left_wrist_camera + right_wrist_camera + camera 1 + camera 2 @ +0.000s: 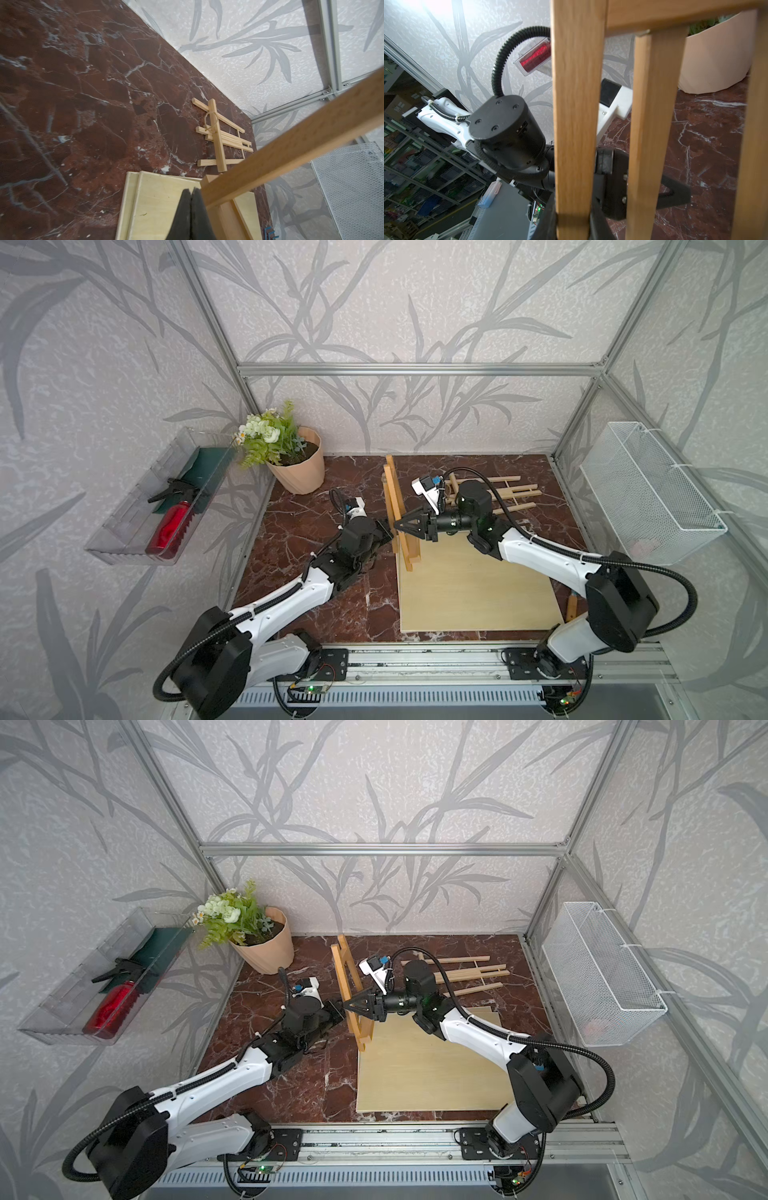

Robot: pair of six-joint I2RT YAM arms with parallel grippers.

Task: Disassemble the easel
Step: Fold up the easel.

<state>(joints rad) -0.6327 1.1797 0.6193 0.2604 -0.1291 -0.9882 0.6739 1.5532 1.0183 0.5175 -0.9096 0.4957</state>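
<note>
An upright wooden easel frame (394, 489) (343, 969) is held in the air over the left end of the pale boards. My right gripper (398, 525) (572, 218) reaches it from the right and is shut on one of its slats (575, 104), one jaw on each side. From the other side my left gripper (388, 531) (191, 192) is shut with nothing between its fingers, its tips right beside a frame bar (301, 141). A second slatted easel part (509, 493) (218, 135) with a string loop lies flat at the back right.
Two stacked pale plywood boards (469, 585) cover the table's right half. A potted plant (297, 466) stands at the back left. A clear tray (124, 531) holding a red bottle hangs on the left wall and a white wire basket (648, 489) on the right.
</note>
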